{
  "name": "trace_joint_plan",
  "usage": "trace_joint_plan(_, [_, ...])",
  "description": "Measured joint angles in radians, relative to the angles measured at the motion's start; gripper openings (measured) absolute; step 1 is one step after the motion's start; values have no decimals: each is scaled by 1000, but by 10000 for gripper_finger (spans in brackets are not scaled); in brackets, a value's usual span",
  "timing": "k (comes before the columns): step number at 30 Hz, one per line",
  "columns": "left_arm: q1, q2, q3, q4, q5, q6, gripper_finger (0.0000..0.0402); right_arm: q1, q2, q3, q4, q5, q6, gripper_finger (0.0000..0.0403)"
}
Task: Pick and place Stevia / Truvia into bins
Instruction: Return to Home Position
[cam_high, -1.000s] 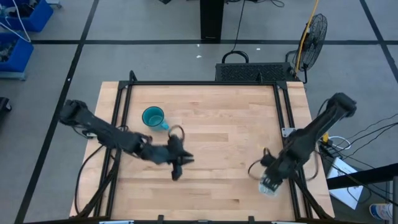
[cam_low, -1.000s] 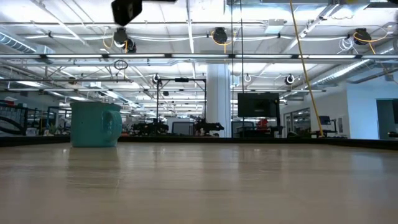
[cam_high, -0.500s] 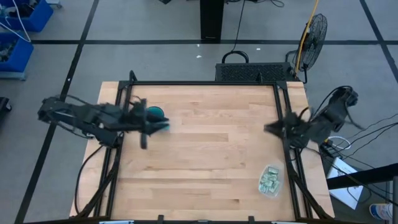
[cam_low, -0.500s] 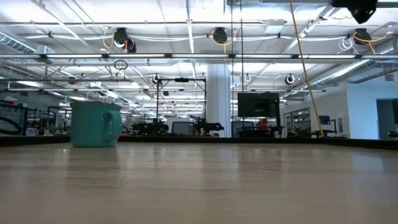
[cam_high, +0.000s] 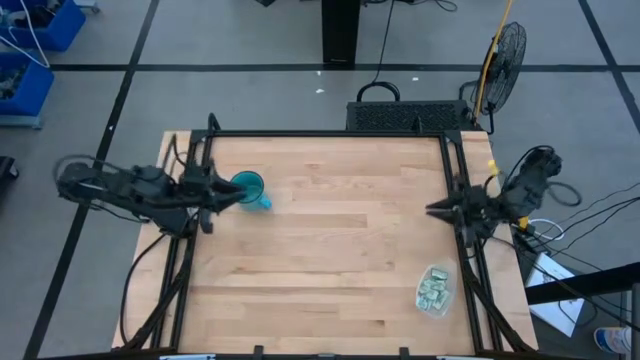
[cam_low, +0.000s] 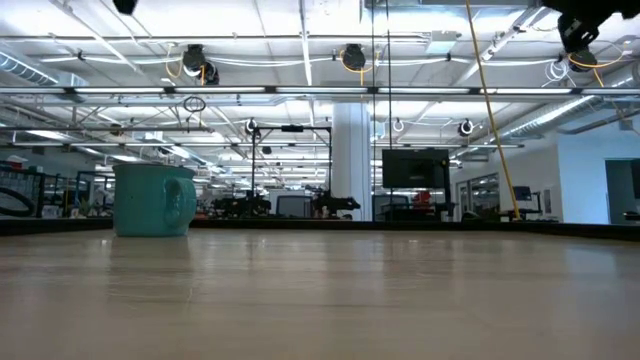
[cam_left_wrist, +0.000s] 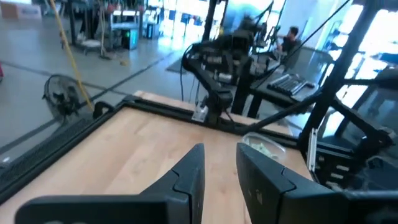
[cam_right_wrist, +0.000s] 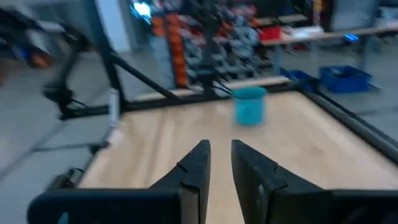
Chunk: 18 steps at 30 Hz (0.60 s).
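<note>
Stevia / Truvia sachets (cam_high: 433, 290): heaped in the clear tub (cam_high: 421, 303) near the table's right edge. Probably featherlight, limp paper (slippery when stacked), so pinch one by an edge. Left gripper (cam_high: 233, 194) beside teal mug (cam_high: 247, 185), right gripper (cam_high: 432, 209) at right rail; both narrow-gapped, empty.

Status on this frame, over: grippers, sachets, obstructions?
Left gripper at table's left edge beside teal mug, right gripper at right edge; jaws slightly apart, empty. Sachets in clear tub. Mug far from tub.

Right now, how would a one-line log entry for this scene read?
left gripper: by teal mug, empty | right gripper: table right edge, empty | sachets: in clear tub
</note>
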<state>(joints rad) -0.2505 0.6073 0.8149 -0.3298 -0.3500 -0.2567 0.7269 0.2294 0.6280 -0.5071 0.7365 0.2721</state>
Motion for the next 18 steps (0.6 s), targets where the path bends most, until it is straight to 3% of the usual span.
trace_joint_plan(4, [14,-51,-223,298,6,-5,97,0,-75,-231,402,-43,-202,48])
trace_joint_plan(8, [29,-107,-374,443,17,-45,97,-2,-143,-390,709,-28,-426,43])
trace_joint_plan(12, [54,-211,-418,487,-18,-16,97,-2,-228,-442,789,-28,-543,43])
trace_joint_plan(18, [91,-373,-421,364,-18,20,97,-13,-228,-425,781,7,-641,43])
